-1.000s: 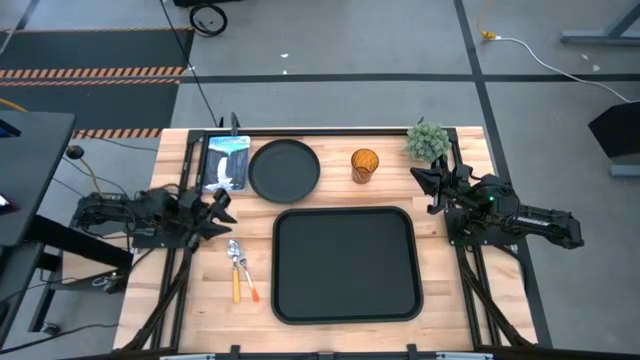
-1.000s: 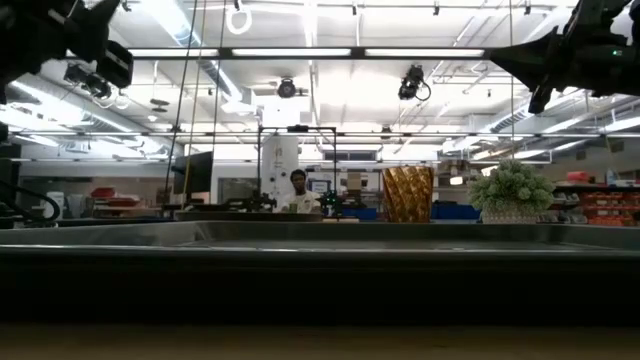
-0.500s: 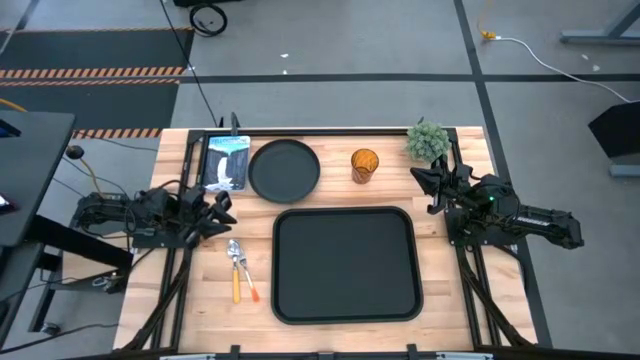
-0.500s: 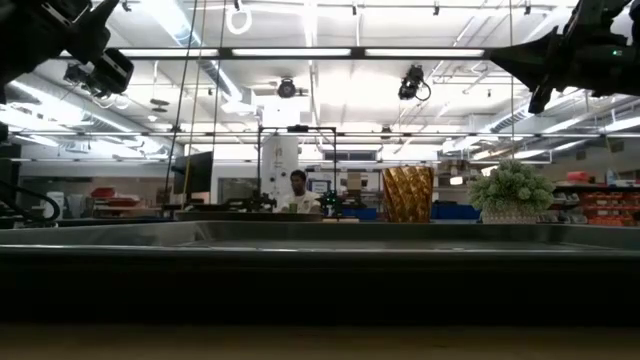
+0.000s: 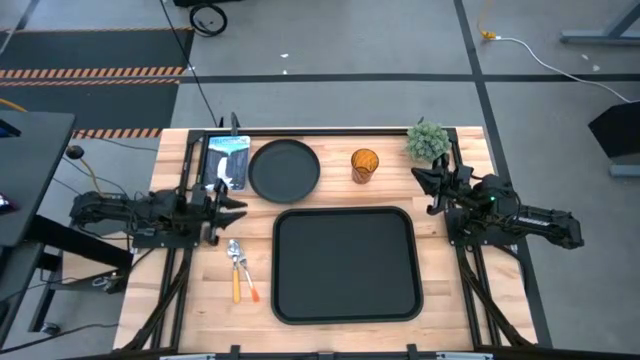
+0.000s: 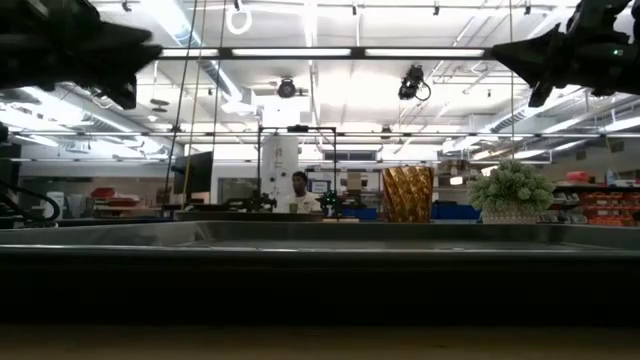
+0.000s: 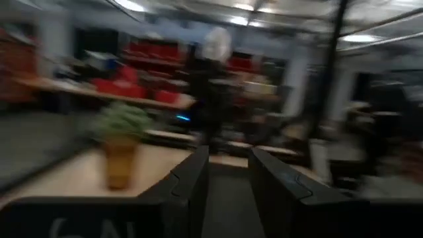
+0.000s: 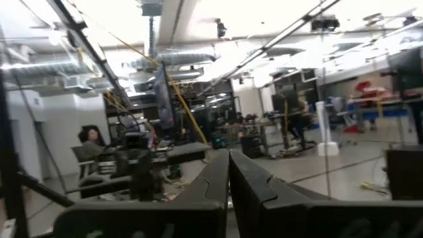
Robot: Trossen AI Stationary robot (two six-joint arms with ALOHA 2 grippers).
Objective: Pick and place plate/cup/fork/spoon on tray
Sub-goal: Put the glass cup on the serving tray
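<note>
The black tray lies at the table's near middle. The round black plate and the amber cup stand beyond it on the wood; the cup also shows in the low view. The fork and the spoon lie side by side left of the tray, handles toward the near edge. My left gripper hovers above the table left of the plate, fingers a little apart, holding nothing. My right gripper hovers right of the cup, shut and empty.
A blue-and-white picture card lies left of the plate, just beyond my left gripper. A small green plant stands at the far right corner, close to my right gripper. A person sits in the room behind the table.
My left gripper has swung toward the table's right and a little toward the far edge, turning about its wrist, and now points level toward the plate and the cup. My right arm has kept still. Nothing on the table has moved.
</note>
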